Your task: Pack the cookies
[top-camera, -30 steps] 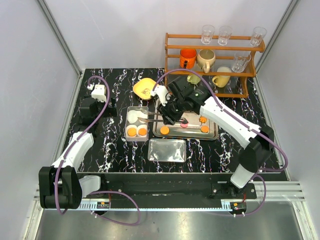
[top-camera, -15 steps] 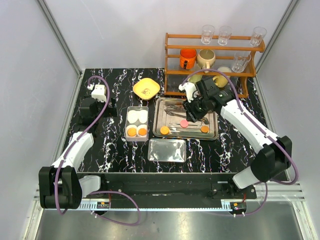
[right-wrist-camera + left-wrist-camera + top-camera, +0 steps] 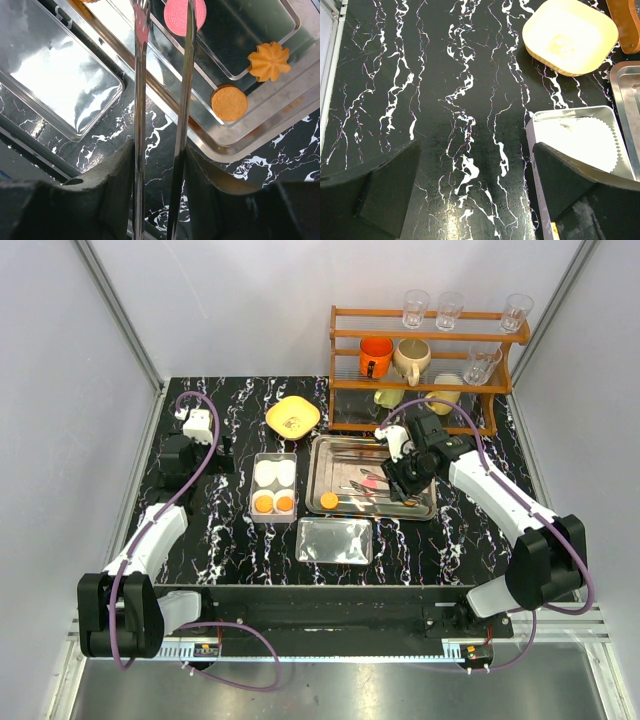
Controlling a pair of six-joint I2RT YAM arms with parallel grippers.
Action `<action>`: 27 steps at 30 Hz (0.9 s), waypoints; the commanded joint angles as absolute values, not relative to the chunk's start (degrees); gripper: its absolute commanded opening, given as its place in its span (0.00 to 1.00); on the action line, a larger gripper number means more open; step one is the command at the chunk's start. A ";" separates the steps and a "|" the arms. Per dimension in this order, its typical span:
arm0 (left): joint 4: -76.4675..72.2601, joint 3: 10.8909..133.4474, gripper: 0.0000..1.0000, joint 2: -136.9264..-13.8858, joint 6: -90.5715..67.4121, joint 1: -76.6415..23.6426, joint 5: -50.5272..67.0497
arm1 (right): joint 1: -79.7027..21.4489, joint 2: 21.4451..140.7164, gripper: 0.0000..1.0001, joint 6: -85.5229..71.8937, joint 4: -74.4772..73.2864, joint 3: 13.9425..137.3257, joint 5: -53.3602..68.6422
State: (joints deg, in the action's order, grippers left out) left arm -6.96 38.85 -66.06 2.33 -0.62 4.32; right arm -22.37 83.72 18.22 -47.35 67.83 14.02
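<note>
My right gripper (image 3: 160, 175) (image 3: 405, 478) holds a pair of metal tongs (image 3: 140, 90), whose two arms stay apart. Their tips reach a pink cookie (image 3: 176, 15) on the steel tray (image 3: 200, 135) (image 3: 330, 455); the right arm crosses over the cookie's edge. An orange flower cookie (image 3: 269, 61) and a round orange cookie (image 3: 229, 103) lie near the tray's corner. Another orange cookie (image 3: 329, 500) sits at the tray's front left. Two orange cookies (image 3: 264, 503) lie in the white box (image 3: 253, 480). My left gripper (image 3: 475, 185) (image 3: 190, 445) hangs open over bare table beside the box.
A shiny metal lid (image 3: 335, 540) (image 3: 60, 80) lies in front of the tray. A yellow bowl (image 3: 292, 417) (image 3: 570, 35) stands behind the box, which holds white paper cups (image 3: 580, 137). A wooden rack (image 3: 430, 370) with mugs and glasses fills the back right.
My right arm has swung rightward with the tongs, from beside the box to the tray's right half. The left arm has not moved.
</note>
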 commanded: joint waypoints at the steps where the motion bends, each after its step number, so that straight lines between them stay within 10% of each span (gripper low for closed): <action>1: -9.40 39.02 0.99 -64.51 2.20 -0.26 5.36 | -21.45 80.77 0.47 19.07 -44.21 66.98 13.19; 27: -9.58 38.94 0.99 -64.78 2.37 -0.26 5.45 | -18.19 79.45 0.49 19.42 -43.15 62.14 14.94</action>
